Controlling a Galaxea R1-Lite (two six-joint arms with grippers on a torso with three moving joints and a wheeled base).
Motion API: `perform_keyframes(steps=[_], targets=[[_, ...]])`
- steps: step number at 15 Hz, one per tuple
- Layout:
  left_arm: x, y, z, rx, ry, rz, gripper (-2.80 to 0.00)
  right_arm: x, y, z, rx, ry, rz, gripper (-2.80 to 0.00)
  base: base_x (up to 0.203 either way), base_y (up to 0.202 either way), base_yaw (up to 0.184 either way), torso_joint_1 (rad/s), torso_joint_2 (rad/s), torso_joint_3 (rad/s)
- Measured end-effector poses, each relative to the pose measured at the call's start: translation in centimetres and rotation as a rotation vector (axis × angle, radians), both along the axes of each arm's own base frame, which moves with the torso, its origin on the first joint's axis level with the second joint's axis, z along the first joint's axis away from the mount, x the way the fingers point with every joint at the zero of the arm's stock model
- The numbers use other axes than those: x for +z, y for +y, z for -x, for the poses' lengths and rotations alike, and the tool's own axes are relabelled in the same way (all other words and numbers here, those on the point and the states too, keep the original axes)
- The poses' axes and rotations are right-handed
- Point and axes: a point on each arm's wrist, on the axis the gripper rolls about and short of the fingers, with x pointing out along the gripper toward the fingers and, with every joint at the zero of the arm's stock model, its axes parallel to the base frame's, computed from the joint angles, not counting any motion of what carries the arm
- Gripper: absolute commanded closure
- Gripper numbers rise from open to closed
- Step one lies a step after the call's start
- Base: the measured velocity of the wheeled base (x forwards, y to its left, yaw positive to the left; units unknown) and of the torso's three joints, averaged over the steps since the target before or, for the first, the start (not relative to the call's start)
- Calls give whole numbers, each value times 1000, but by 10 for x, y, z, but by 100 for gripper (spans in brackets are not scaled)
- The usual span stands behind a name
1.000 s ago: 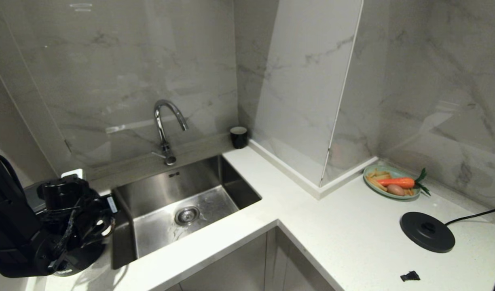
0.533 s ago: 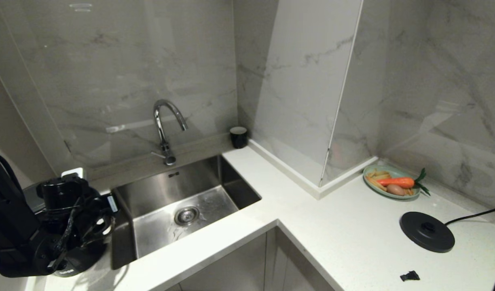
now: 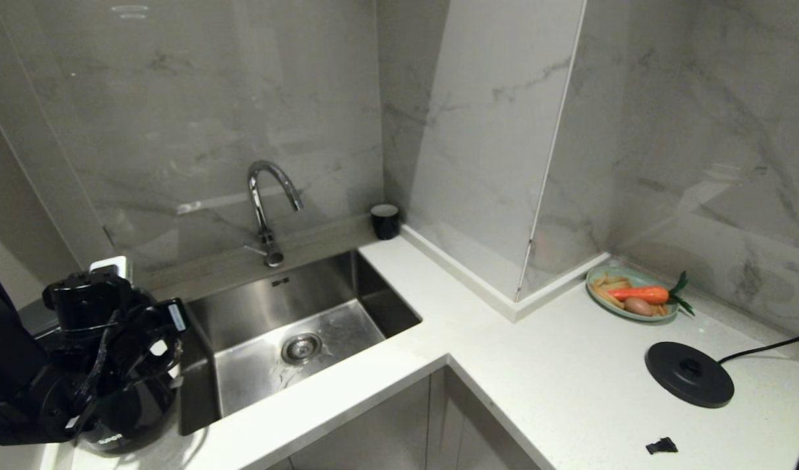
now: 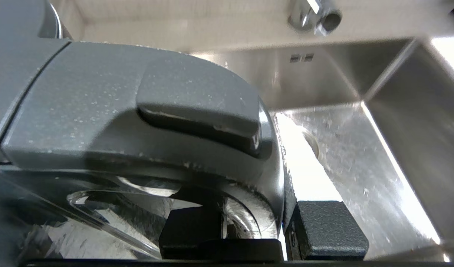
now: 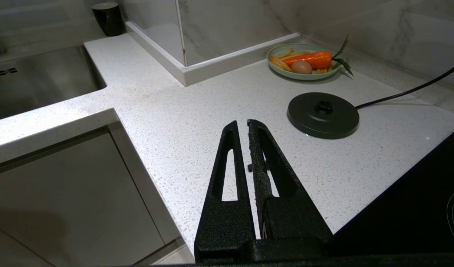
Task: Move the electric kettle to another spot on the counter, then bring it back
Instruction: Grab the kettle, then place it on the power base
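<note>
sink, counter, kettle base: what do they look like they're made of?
Sink: brushed stainless steel by its grey sheen and streaky reflections. Counter: white stone or composite, matte, finely speckled; which one can't be told. Base: likely moulded black plastic, smooth satin disc with a soft highlight along its rim.

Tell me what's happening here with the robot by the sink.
The left gripper is clamped on the electric kettle at the counter's far left end, beside the sink. The kettle is well away from its round base disc, which sits empty on the right near a plate of vegetables. The right gripper hangs shut over the counter, holding nothing.
</note>
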Motion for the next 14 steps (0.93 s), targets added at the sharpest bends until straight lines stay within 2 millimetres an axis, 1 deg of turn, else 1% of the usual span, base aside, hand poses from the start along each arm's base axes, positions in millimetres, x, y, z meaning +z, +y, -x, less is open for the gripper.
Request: perform_keyframes(steps=[6,9,14], targets=[[16,-10,5,-36,-14,-20,0,0,0,0,0,-1,0,0,0,0,0,0,0,0],[30,-16,9,-57,-16,-19,0,0,0,0,0,0,0,0,0,0,0,0,0,0],[55,-35,17,-117,-39,-21,0,0,0,0,0,0,0,0,0,0,0,0,0,0]])
